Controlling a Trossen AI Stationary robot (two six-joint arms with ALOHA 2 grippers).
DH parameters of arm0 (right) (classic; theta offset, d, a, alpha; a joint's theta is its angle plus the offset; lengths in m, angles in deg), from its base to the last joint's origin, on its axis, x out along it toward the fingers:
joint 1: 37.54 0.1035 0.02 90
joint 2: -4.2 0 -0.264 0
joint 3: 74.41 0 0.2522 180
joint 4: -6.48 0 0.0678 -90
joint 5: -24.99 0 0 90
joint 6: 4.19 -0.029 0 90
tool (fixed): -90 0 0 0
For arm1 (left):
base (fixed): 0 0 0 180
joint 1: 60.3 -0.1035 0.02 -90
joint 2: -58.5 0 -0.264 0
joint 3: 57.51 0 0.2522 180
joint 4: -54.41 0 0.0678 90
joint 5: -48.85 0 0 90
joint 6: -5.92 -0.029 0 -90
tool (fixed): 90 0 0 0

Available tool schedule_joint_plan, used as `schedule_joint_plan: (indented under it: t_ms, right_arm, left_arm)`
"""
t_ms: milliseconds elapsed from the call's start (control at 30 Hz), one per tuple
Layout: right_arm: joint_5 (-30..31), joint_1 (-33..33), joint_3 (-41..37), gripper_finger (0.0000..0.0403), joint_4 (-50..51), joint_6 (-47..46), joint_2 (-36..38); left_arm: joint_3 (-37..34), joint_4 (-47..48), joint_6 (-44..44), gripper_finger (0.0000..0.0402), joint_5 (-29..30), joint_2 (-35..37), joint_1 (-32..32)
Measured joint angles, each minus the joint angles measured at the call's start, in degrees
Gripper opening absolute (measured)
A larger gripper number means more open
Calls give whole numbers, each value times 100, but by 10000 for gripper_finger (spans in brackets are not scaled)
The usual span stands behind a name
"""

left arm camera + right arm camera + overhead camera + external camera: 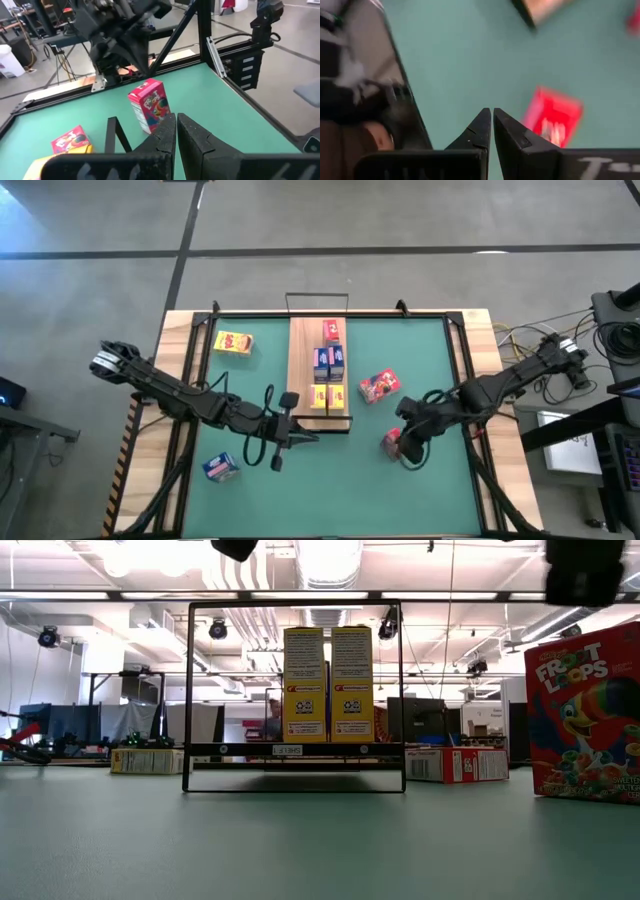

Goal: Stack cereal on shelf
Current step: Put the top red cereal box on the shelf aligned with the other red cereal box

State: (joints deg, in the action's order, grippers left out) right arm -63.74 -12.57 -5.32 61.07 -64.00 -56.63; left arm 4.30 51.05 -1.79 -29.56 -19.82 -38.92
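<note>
Your right tool (408, 448), closed and empty over a red box (392, 443), must open to pick it for the shelf (300, 370); left tool (308, 437) closed.

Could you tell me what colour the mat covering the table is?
Green mat, clearest in the high view.

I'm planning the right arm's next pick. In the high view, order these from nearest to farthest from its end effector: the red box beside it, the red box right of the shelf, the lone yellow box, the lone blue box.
From the right end effector:
1. Red box, right beside it.
2. Red box, right of the shelf.
3. Blue box, near-left of the mat.
4. Yellow box, far-left corner.
</note>
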Motion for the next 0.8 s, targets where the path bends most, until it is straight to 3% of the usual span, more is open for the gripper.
schedule_joint_plan:
  t_ms: [100,233,433,567,800]
  right_arm:
    - [-334,6,687,13,1319,-608,-468]
    - [-239,2,1463,13,2660,-1013,-1021]
    - [-425,2,2156,33,3235,-1064,-1607]
    - [-436,4,2264,92,3236,-1115,-1898]
    - [-166,4,2247,232,3274,-984,-2344]
  left_arm:
    - [2,0,-90,0,3,0,1]
    - [15,0,-211,0,3,4,1]
    - [22,7,-401,0,3,4,1]
    - [22,9,-465,0,5,16,1]
    - [22,23,-528,0,7,135,1]
